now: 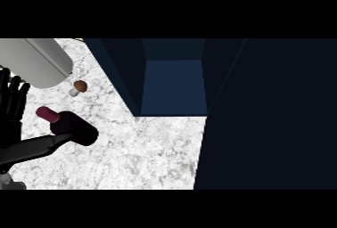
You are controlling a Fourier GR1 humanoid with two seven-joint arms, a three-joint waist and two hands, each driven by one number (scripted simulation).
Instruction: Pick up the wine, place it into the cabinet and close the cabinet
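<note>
The wine bottle [71,126] is dark with a maroon cap. It stands on the white marble counter [145,151] at the left, its top tilted toward the upper left in the view. My left hand [13,100] shows at the left edge with its fingers straight and pointing up. Its thumb [36,149] stretches right and meets the bottle's lower side. No fingers curl round the bottle. The dark blue cabinet [174,84] stands open at the back, right of the bottle. My right hand is out of sight.
A large grey rounded cylinder [36,60] hangs over the top left corner. A small brown-capped mushroom [77,87] lies behind the bottle. The cabinet's dark door panel [270,116] fills the view's right side and covers the counter there.
</note>
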